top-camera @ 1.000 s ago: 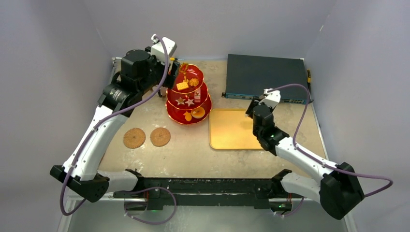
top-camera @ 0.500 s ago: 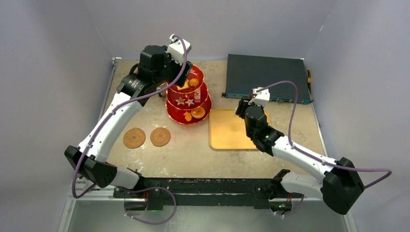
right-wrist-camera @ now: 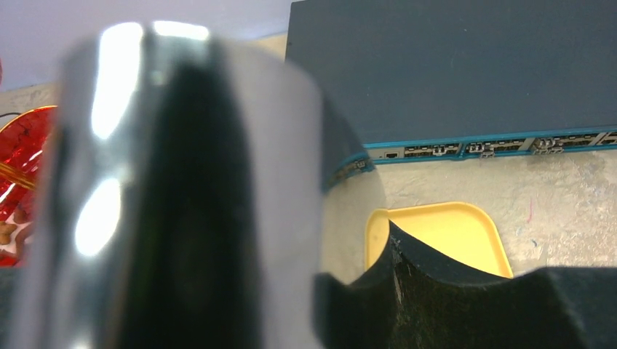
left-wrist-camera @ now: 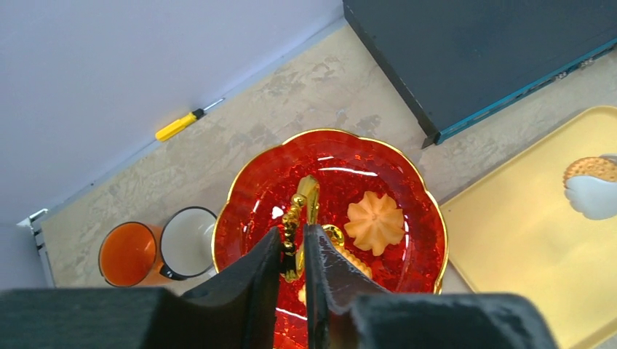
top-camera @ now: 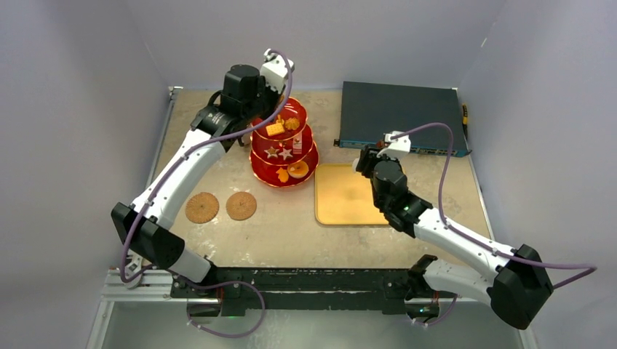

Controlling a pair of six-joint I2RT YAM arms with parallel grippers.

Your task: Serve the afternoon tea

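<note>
The red three-tier stand [top-camera: 284, 149] stands at the back of the table with small pastries on its tiers. A flower-shaped cookie [left-wrist-camera: 375, 220] lies on its top plate [left-wrist-camera: 393, 174]. My left gripper [left-wrist-camera: 293, 236] reaches in at a low slant and is shut on the stand's gold handle [left-wrist-camera: 300, 211]. An orange mug [left-wrist-camera: 129, 254] and a white mug [left-wrist-camera: 188, 242] stand side by side just left of the stand. My right gripper [top-camera: 366, 163] hovers over the middle of the tray's far edge, shut on a blurred shiny silver utensil [right-wrist-camera: 182, 189]. The utensil's pale end carries a round cookie [left-wrist-camera: 589, 169].
A flat yellow tray [top-camera: 345, 196] lies right of the stand. The dark electronics box [top-camera: 396, 114] sits behind it. Two round brown discs [top-camera: 202, 207] [top-camera: 241, 206] lie on the table front left. A yellow screwdriver [left-wrist-camera: 178, 127] rests by the back wall.
My left gripper moved right over the stand's top and closed on the gold handle. My right gripper shifted left toward the middle of the tray's far edge.
</note>
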